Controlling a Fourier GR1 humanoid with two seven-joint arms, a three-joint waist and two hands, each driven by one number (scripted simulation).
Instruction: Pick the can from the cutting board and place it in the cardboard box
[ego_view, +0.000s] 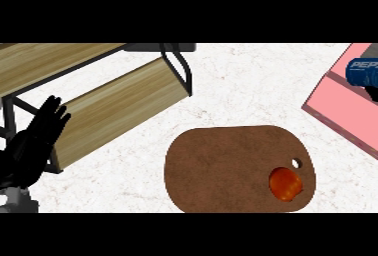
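Note:
A brown rounded cutting board (221, 170) lies on the white speckled counter at centre-bottom. A round orange-red object (286, 183) sits on it near its right edge, beside the board's small hole. A blue can with Pepsi lettering (365, 72) shows at the right edge, over the flat pink box (343, 112); the frame cuts it off, so I cannot tell what holds it. My left hand (33, 145) rests at the far left, open with its fingers up, far from the board. A bit of my right hand shows just below the can.
A wooden slatted rack with a black metal frame (111, 100) fills the upper left, reaching toward the middle. Bare counter (251, 85) lies between the rack, the board and the pink box.

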